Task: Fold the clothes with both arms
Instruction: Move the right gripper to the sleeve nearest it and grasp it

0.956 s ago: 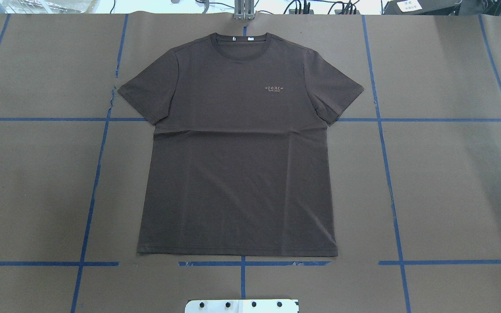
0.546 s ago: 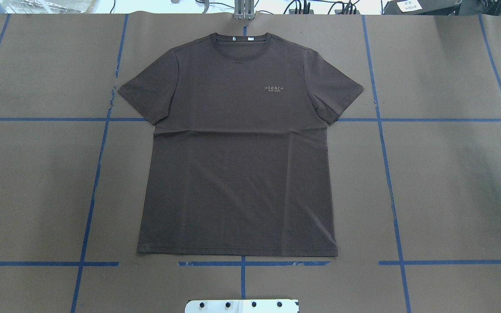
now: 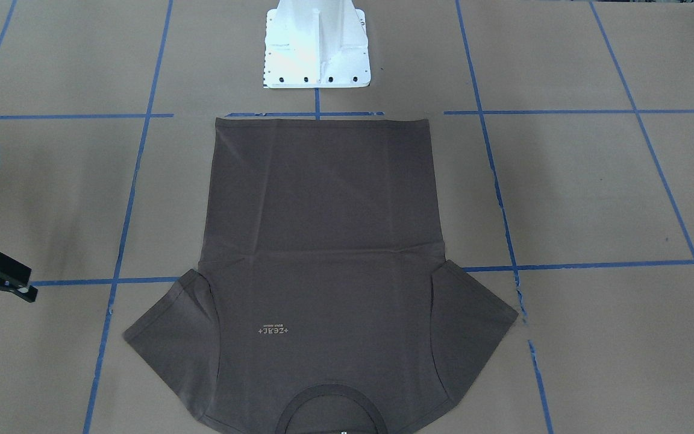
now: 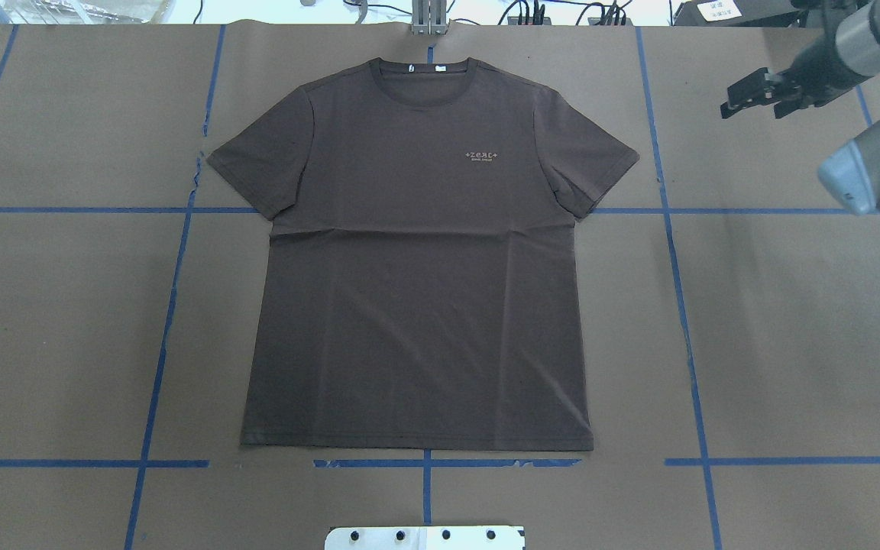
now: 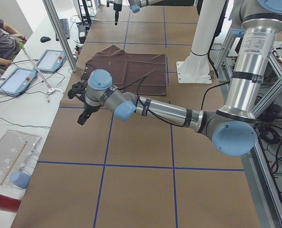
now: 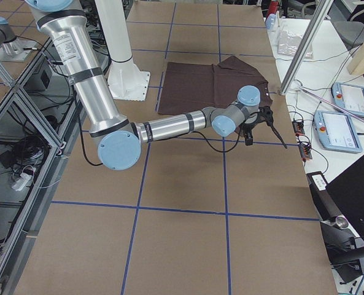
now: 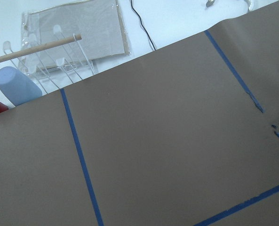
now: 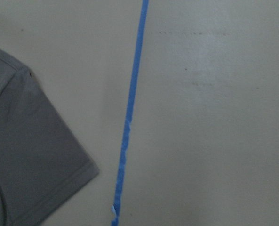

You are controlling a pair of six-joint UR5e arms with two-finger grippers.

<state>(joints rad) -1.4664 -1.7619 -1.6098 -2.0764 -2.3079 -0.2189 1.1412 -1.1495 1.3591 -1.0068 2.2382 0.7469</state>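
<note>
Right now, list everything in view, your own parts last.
T-shirt: one, dark brown-grey, flat, logo up, table centre.
Table cover: one, brown with blue tape grid.
Pedestal base: one, white, beside the hem.
Tablets: two, blue-framed, on the white side bench.
Seated person: one, dark shirt, at that bench.
Right gripper: one, black, open, over bare table right of the T-shirt.
Left gripper: one, black, left of the T-shirt; open.
</note>
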